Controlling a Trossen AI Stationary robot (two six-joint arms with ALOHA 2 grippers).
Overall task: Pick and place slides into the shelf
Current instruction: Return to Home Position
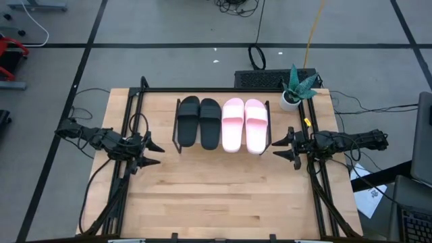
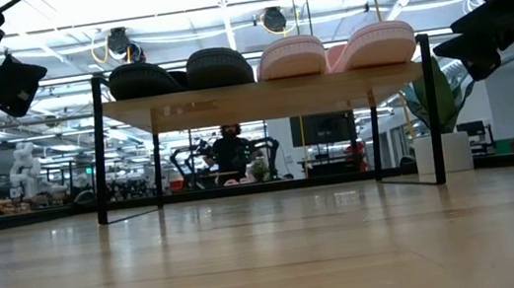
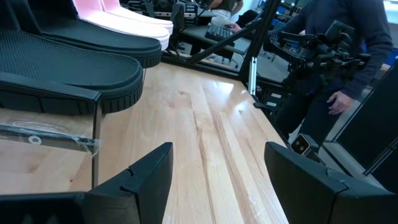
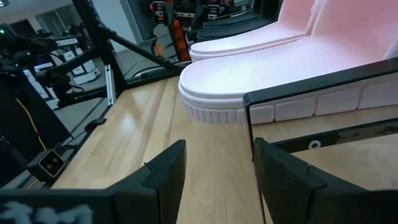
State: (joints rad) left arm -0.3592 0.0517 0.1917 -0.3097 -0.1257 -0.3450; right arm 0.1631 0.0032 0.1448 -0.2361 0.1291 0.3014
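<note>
Two black slides (image 1: 198, 122) and two pale pink slides (image 1: 244, 125) lie side by side, soles down, on the plank top of the shelf (image 2: 261, 99) at the table's far middle. In the low view the black pair (image 2: 178, 75) and the pink pair (image 2: 339, 51) show above the plank. My left gripper (image 1: 156, 153) hovers open at the table's left, left of the shelf; in its wrist view the fingers (image 3: 149, 180) frame bare tabletop below a black slide (image 3: 68, 71). My right gripper (image 1: 275, 148) hovers open at the right, near a pink slide (image 4: 292, 68).
A potted plant (image 1: 295, 88) stands at the table's far right corner. Black frame bars (image 1: 128, 128) run along both table sides. The near half of the wooden tabletop (image 1: 223, 196) is bare. A person (image 3: 348, 56) stands beyond the table's near side.
</note>
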